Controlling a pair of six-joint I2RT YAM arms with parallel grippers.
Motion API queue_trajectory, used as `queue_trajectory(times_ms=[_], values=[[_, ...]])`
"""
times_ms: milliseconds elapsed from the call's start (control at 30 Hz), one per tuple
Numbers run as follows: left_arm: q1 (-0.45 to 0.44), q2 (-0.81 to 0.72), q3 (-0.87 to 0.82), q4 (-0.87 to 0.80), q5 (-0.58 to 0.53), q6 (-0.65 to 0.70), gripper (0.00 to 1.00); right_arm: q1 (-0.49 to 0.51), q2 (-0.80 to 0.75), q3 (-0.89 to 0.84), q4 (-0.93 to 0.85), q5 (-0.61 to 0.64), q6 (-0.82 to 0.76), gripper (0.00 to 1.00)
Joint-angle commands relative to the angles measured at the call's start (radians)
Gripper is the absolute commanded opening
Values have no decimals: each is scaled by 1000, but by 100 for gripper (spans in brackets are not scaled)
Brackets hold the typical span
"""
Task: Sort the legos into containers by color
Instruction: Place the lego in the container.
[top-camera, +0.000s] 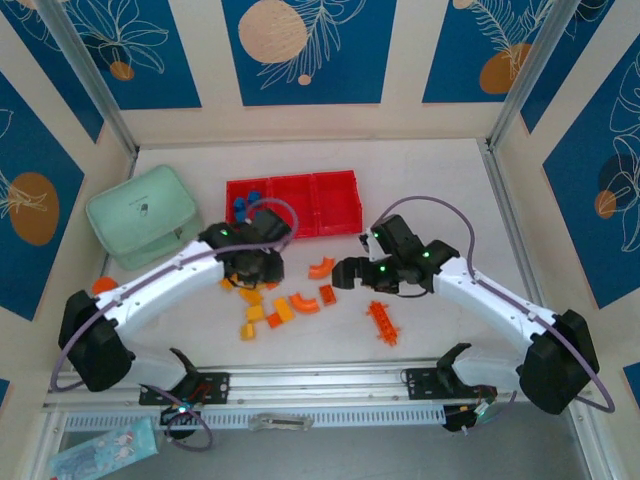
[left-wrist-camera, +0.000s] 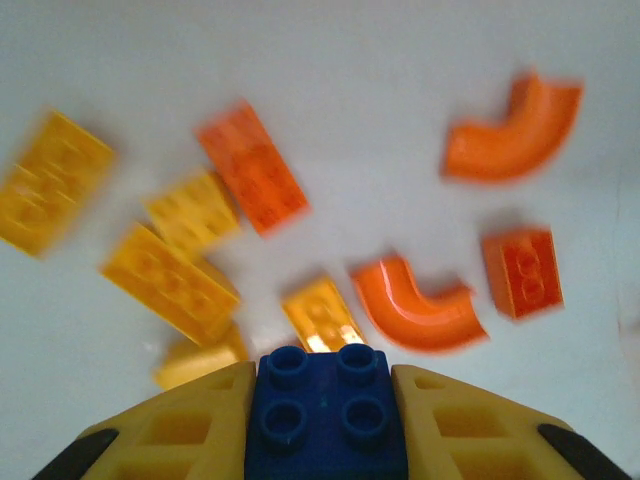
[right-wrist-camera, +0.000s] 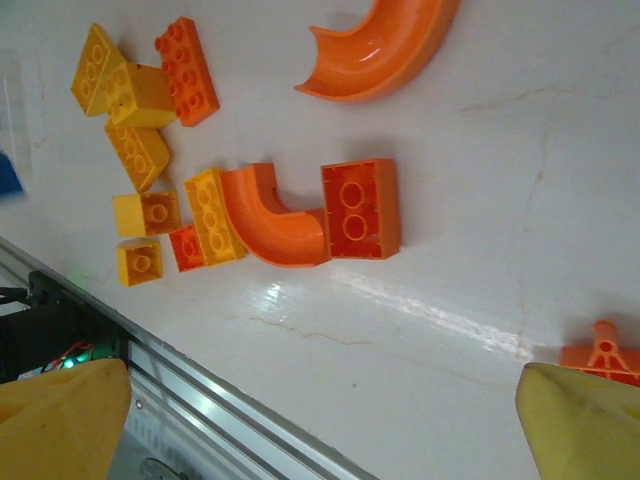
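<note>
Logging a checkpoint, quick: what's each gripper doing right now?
Left gripper: closed on a blue lego.
Right gripper: open, holding nothing.

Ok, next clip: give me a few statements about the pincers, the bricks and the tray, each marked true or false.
1. The left pincer is shut on a blue brick. True.
2. The right pincer holds a curved orange piece. False: it is open and empty.
3. Blue bricks lie in the leftmost compartment, as the top view shows it, of the red tray. True.
4. The mint-green case sits right of the tray. False: it sits to its left.
5. The long studded orange piece lies in the tray. False: it lies on the table.
</note>
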Motion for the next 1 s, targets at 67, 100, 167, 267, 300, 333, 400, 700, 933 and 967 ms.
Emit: queue_trajectory(times_ms=[67,100,167,267,300,333,400,700,933,967], values=[[185,36,84,11,-27,190,31,41,59,76,7,26,21,99],[221,58,100,36,-13,212,31,44,70,90,10,32,22,99],[277,110,134,89,3,245,31,49,87,105,22,35,25,99],[355,229,226,112,23,285,31,50,114,140,16,49,20,99],[376,273,267,112,26,298,31,50,121,148,12,62,18,99],[390,307,297,119,29,308,31,50,126,155,10,71,19,99],[414,378,362,141,38,330,31,49,136,168,10,77,16,99],[456,649,611,162,55,367,37,41,188,215,6,87,7,99],[464,693,659,134,3,398,54,41,237,254,13,78,-11,99],[464,694,668,124,2,401,56,41,246,260,15,74,-12,99]])
